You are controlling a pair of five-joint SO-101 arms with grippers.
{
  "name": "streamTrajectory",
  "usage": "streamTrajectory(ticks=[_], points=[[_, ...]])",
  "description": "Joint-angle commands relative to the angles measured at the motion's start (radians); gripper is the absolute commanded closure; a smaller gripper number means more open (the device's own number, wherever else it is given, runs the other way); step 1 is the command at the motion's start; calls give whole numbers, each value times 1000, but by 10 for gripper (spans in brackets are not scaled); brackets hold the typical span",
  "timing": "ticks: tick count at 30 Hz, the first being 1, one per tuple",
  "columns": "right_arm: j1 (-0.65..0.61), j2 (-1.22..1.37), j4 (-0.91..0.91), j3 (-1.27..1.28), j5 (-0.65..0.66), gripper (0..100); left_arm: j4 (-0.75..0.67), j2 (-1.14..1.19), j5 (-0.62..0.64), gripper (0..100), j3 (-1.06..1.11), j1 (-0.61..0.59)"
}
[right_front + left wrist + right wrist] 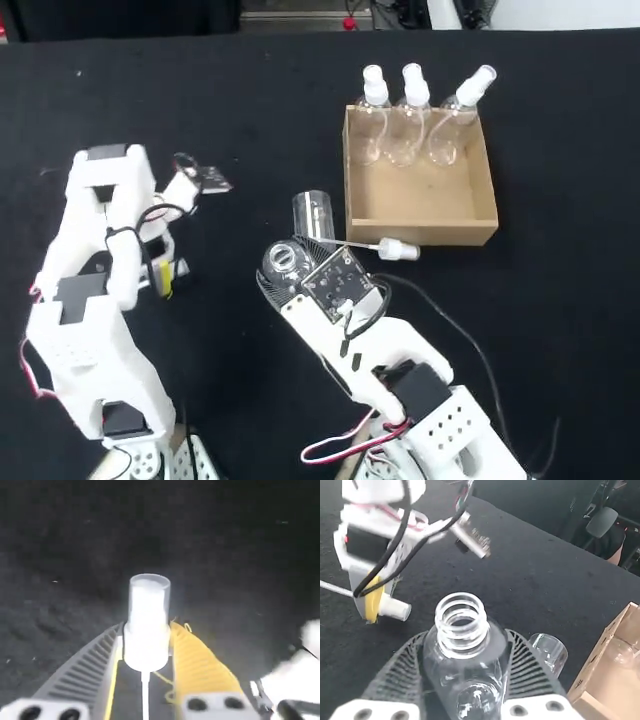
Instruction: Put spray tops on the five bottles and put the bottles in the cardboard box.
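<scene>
Three capped bottles [404, 120] sit in the brown cardboard box [420, 232]; near it the right gripper [464, 642] clasps a clear plastic bottle [461, 622] — probably light, slippery, best held below the neck — while the left gripper [146, 630] pinches a white spray top [148, 610]

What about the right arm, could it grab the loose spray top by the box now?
Probably not: its claw is shut on an open bottle. The spray top lies near, uncovered, but the claw is full.
</scene>
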Motion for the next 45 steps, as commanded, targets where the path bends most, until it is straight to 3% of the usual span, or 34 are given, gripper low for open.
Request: streamTrajectory(ticks=[1, 8, 12, 29, 33, 37, 39, 45], points=[[-3, -38, -5, -7, -6, 988, -63, 8, -9, 809, 5, -42], [-3, -38, -5, -7, -6, 988, 37, 18, -17, 805, -62, 44], [-3, -38, -5, -7, -6, 988, -2, 20, -9, 801, -94, 70], [-3, -38, -5, -7, -6, 988, -20, 187, -5, 805, -143, -2], [-3, -38, -5, -7, -6, 988, -18, 187, 83, 816, -179, -1], [-3, -38, -5, -7, -6, 988, 49, 187, 91, 984, -199, 21], [-3, -38, -5, -7, -6, 988, 91, 186, 83, 941, -214, 21], [-6, -38, -6, -7, -6, 988, 242, 25, 146, 970, -366, 10]])
